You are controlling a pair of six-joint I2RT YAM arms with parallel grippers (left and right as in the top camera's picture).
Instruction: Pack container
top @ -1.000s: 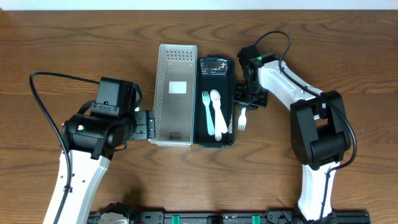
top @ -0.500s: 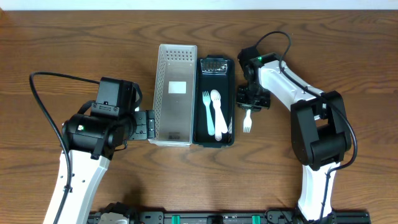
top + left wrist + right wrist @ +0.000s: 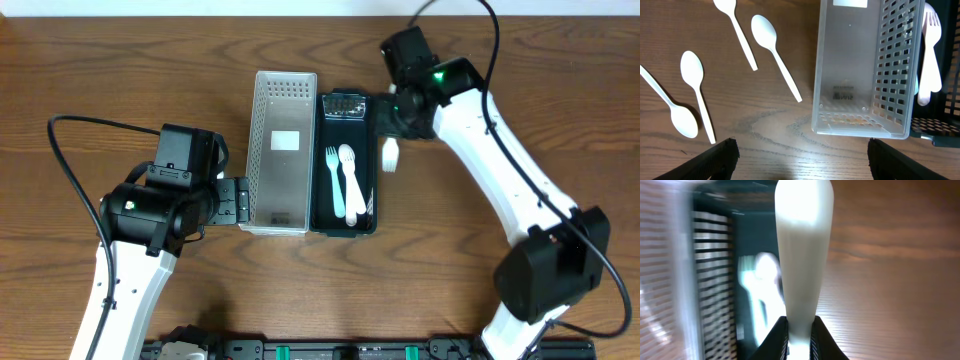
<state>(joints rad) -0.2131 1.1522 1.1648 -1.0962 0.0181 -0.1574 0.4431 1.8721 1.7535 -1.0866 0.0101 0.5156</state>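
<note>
We'd call it a robotics lab bench, not a home. Left arm (image 3: 120,290) and right arm (image 3: 500,150) are mounted on a black rail (image 3: 330,350) at the edge of a wood-grain table (image 3: 560,80), with a loose cable (image 3: 75,180). Only staged props: clear basket (image 3: 283,150), black tray (image 3: 345,230), plastic spoons (image 3: 692,95).

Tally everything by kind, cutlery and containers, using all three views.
Spoons: 5 (four on the table, one in the black container)
Forks: 2 (in the black container)
White fork in right gripper: 1
Containers: 2 (black container, clear basket)
Total: 10
</note>
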